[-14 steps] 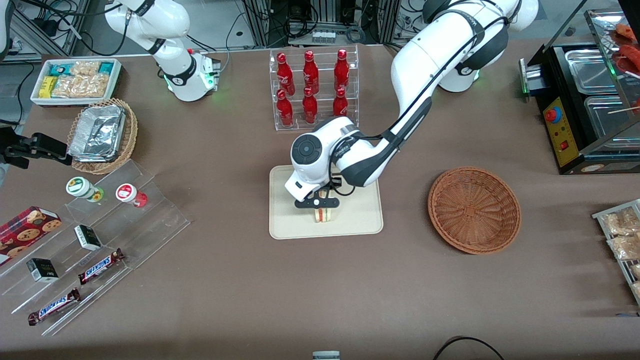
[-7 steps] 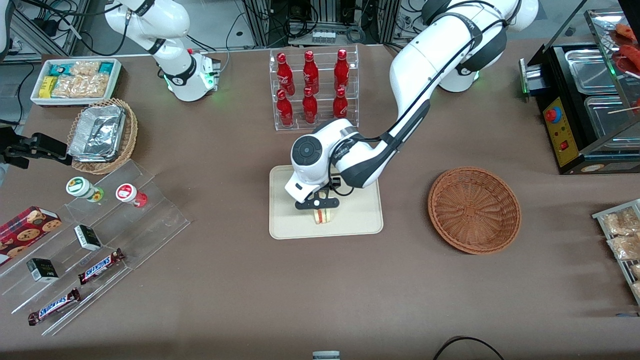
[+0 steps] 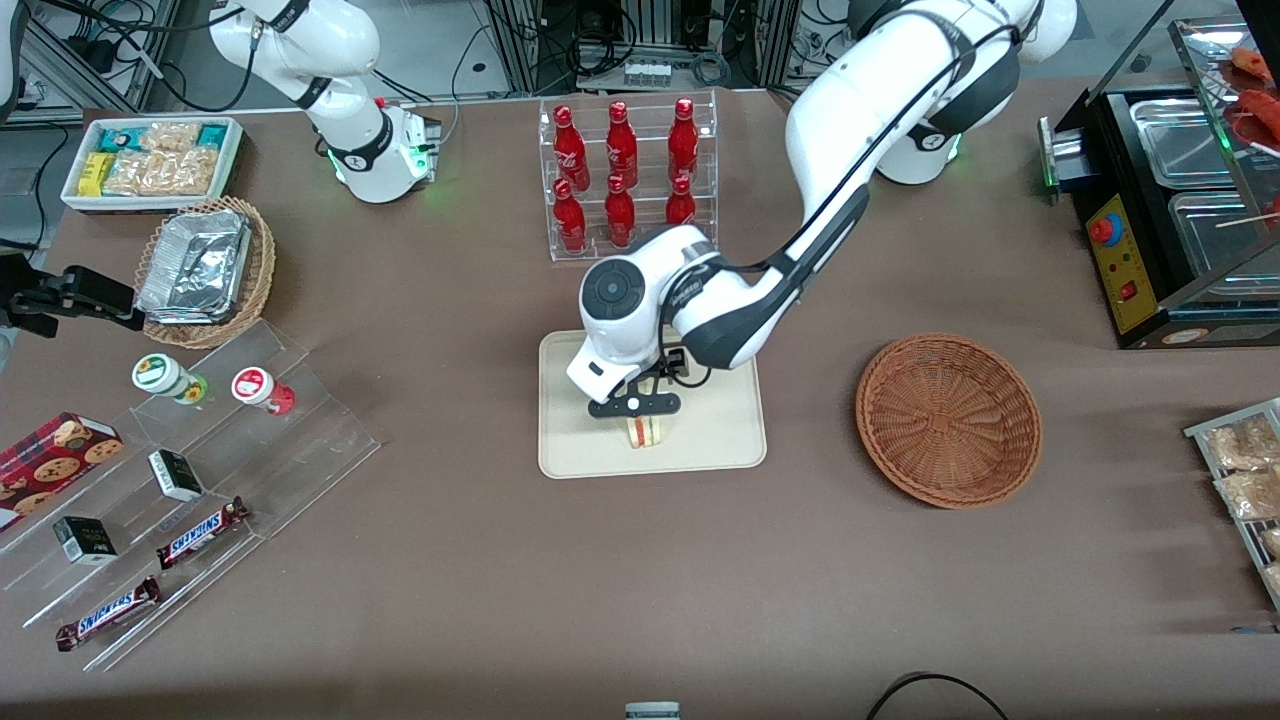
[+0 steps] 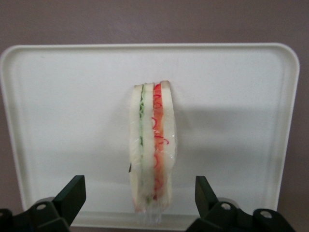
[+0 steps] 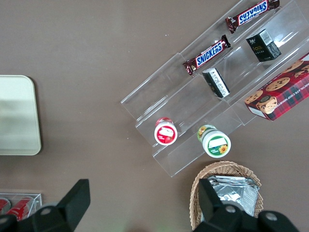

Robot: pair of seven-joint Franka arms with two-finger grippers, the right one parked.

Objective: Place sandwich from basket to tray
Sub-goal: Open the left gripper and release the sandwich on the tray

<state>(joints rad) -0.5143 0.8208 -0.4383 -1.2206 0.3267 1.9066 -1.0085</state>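
The sandwich (image 3: 647,432) stands on its edge on the cream tray (image 3: 720,440), pale bread with green and red filling showing. In the left wrist view the sandwich (image 4: 153,150) rests on the tray (image 4: 58,106) between the two open fingers (image 4: 72,195), which stand well apart from it on both sides. My gripper (image 3: 634,408) hangs just above the sandwich, open and holding nothing; in the left wrist view the gripper (image 4: 140,198) straddles the sandwich. The reddish-brown wicker basket (image 3: 948,420) sits empty beside the tray, toward the working arm's end.
A clear rack of red bottles (image 3: 627,175) stands farther from the front camera than the tray. Toward the parked arm's end are a clear stepped display with snack bars and cups (image 3: 190,470), a lighter basket with foil trays (image 3: 205,270) and a white bin of packets (image 3: 150,160).
The arm has risen slightly and the gripper has drawn a little away from the sandwich, which stays still on the tray.
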